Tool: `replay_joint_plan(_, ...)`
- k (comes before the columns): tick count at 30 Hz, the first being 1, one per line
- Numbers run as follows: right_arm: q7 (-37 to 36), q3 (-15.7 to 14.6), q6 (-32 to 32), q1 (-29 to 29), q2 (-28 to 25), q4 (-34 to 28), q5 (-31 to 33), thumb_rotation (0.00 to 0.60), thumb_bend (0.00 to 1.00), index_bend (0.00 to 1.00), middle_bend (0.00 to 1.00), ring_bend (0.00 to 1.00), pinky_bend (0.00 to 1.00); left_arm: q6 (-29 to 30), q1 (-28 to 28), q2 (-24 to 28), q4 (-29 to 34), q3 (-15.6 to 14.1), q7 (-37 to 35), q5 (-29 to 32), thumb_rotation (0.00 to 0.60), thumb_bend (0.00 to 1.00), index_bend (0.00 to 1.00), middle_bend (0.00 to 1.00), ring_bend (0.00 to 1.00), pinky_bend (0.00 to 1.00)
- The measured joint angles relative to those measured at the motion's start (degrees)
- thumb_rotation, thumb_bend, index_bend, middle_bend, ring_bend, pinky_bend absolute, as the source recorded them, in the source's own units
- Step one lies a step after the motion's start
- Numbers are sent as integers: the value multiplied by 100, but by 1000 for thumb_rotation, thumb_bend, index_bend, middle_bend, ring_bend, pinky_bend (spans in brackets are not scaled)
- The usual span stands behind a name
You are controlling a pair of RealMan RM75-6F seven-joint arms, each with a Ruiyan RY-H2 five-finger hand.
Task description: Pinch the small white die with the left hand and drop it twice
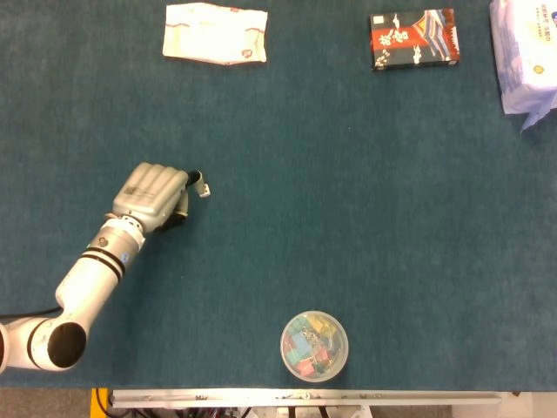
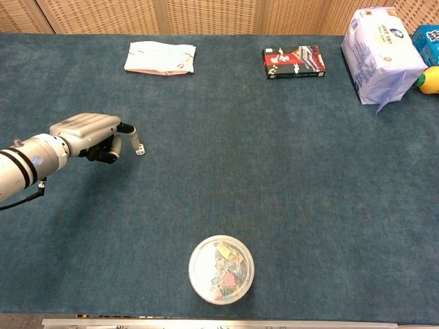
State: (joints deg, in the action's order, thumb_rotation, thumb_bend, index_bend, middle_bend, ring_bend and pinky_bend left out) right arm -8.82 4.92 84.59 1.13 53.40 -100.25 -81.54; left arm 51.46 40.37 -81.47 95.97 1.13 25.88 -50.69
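The small white die (image 1: 205,190) (image 2: 140,151) sits at the fingertips of my left hand (image 1: 155,197) (image 2: 92,135), left of the table's middle. The hand's fingers are curled, and only one fingertip touches the die at its right end. Whether the die is off the blue cloth I cannot tell. The left forearm runs down to the lower left corner in the head view. My right hand shows in neither view.
A round clear tub of coloured clips (image 1: 314,346) (image 2: 221,269) stands near the front edge. At the back lie a white packet (image 1: 215,32), a red and black box (image 1: 412,38) and a white tissue pack (image 2: 379,53).
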Motion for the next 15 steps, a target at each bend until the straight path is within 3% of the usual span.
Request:
replay_joint_plan(10,159,-4,62,-9,25,20,-63,600,125,436,527,459,627,421,-60,77,227,-54,201,-62,600,1000,333,1000,986,1000)
replay_joint_plan(15,215,2,78,-9,48,21,-56,600,124,436,527,460,627,994,-293,340,526,-151,252,-477,600,1000,263,995,798,930)
